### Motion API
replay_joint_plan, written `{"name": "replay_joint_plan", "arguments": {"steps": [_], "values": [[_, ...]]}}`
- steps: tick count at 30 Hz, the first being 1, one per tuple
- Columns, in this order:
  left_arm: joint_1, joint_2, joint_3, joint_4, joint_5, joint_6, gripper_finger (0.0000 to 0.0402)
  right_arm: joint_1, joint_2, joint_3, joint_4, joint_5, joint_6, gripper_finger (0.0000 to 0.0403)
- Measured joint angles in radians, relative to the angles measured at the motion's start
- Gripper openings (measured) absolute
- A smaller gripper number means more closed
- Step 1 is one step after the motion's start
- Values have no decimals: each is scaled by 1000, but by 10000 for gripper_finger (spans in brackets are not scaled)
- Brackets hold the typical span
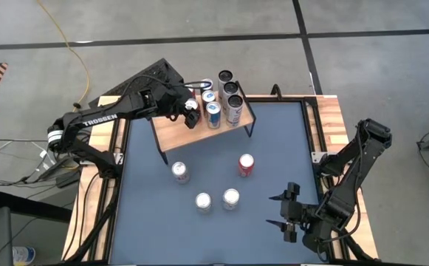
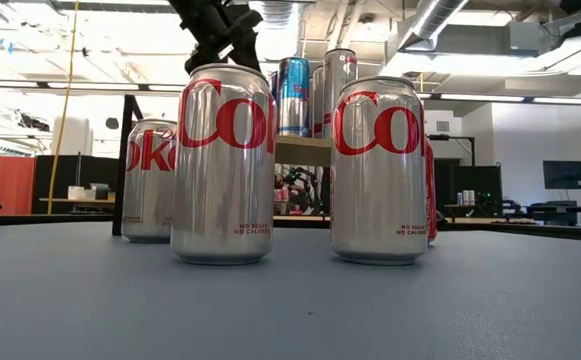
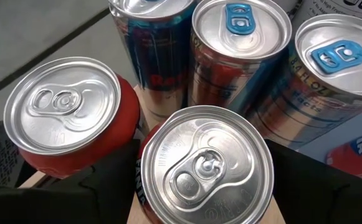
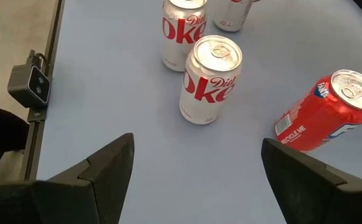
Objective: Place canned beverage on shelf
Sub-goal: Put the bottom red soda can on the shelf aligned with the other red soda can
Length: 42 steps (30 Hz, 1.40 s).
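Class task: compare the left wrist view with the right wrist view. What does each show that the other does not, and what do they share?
Only the left wrist view shows the cans crowded together: a red can, a can between the left gripper's fingers, and tall cans with blue tabs. Only the right wrist view shows three Diet Coke cans standing upright and apart, and the open right gripper holding nothing. Both show the blue table, silver can tops and a red can.

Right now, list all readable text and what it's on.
"TROSSEN": left arm.
"Diet Coke": silver cans on the table.
"NO SUGAR NO CALORIES": front silver can.
"RECYCLE ME": red can.
Print on the tall cans on the shelf: partly readable, with "Red" and "OZ".
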Motion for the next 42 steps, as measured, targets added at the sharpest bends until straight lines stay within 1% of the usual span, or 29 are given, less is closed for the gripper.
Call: {"name": "replay_joint_plan", "arguments": {"steps": [5, 11, 15, 30, 35, 42], "values": [[-3, 0, 0, 0, 20, -7, 304, 0, 0, 0, 0, 0, -1, 330], [-3, 2, -2, -21, 44, -33, 329, 0, 0, 0, 0, -3, -5, 330], [-3, 3, -3, -27, 20, -37, 339, 0, 0, 0, 0, -3, -7, 330], [-35, -29, 4, -36, -14, -28, 344, 0, 0, 0, -7, -3, -10, 331], [-41, -35, 62, -83, -87, -4, 344, 0, 0, 0, -8, -4, -9, 331], [-66, -35, 180, -235, -113, -3, 344, 0, 0, 0, -12, -6, -9, 331]]}}
